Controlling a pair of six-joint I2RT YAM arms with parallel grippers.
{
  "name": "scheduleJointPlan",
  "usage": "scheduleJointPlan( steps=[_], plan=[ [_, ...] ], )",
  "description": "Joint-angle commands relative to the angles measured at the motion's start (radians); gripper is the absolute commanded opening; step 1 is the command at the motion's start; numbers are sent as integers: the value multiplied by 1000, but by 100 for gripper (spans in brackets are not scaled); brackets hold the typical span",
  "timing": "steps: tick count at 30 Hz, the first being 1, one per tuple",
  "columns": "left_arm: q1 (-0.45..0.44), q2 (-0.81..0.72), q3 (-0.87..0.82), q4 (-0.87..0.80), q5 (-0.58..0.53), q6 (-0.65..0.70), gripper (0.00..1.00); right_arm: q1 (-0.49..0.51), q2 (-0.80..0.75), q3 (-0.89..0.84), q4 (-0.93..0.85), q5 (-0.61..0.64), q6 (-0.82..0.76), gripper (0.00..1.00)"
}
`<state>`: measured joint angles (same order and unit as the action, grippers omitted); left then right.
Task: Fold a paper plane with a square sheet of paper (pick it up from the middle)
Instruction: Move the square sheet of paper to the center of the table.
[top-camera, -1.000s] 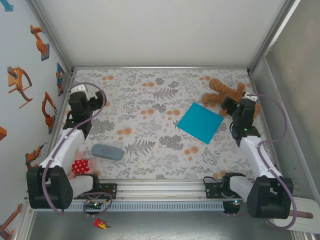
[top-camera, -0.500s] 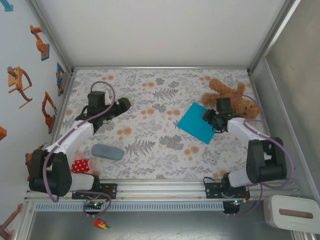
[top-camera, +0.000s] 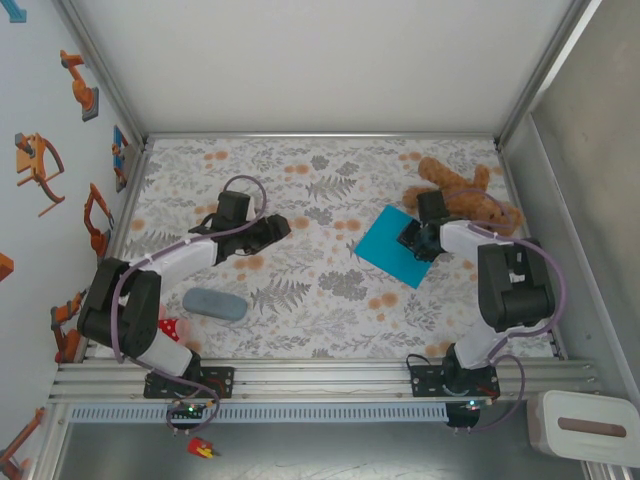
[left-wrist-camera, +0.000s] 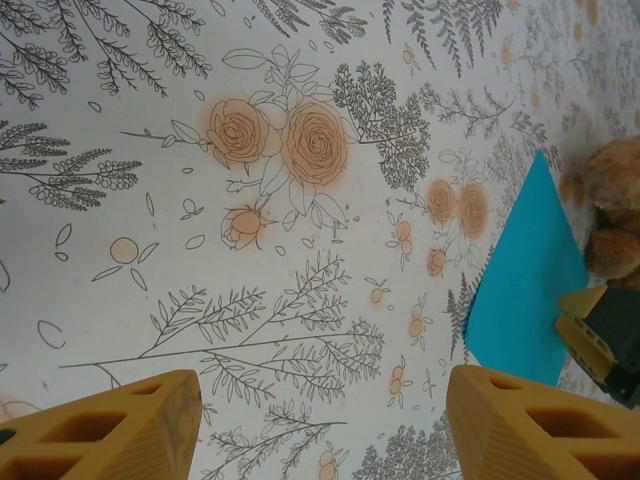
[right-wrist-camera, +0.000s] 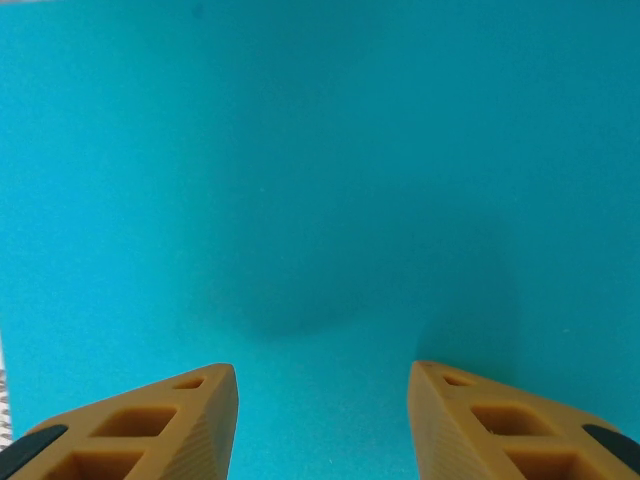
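One worktop (top-camera: 320, 190): floral-patterned surface that carries everything.
Square sheet of paper (top-camera: 385, 248): flat and unfolded, right of centre, with one corner just beside the teddy bear (top-camera: 462, 188).
Right gripper (right-wrist-camera: 322, 372): low over the sheet's middle, jaws parted, nothing held; placed for the middle pick-up.
Left gripper (left-wrist-camera: 322, 378): jaws parted and empty, over bare worktop left of centre; faces the sheet, probably to assist.

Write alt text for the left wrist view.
The left gripper hangs open and empty over a floral table cover, its orange fingertips at the bottom. At the right lies the turquoise square sheet of paper, with the right gripper at its edge, beside a brown teddy bear.
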<state>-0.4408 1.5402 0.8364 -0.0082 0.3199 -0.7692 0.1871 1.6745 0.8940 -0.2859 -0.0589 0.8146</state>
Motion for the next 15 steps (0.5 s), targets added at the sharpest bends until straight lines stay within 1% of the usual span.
scheduleJointPlan(
  steps=[1, 5, 7, 15],
  plan=[
    [-3, 15, 32, 37, 16, -27, 63, 23, 12, 27, -55, 23, -10, 48],
    [-3, 25, 41, 28, -2, -21, 61, 69, 35, 26, -68, 10, -20, 48],
    [-3, 28, 46, 20, -13, -15, 60, 109, 59, 35, -68, -16, -24, 48],
    [15, 4, 53, -40, -73, 2, 54, 350, 181, 133, -90, -63, -22, 48]
  ],
)
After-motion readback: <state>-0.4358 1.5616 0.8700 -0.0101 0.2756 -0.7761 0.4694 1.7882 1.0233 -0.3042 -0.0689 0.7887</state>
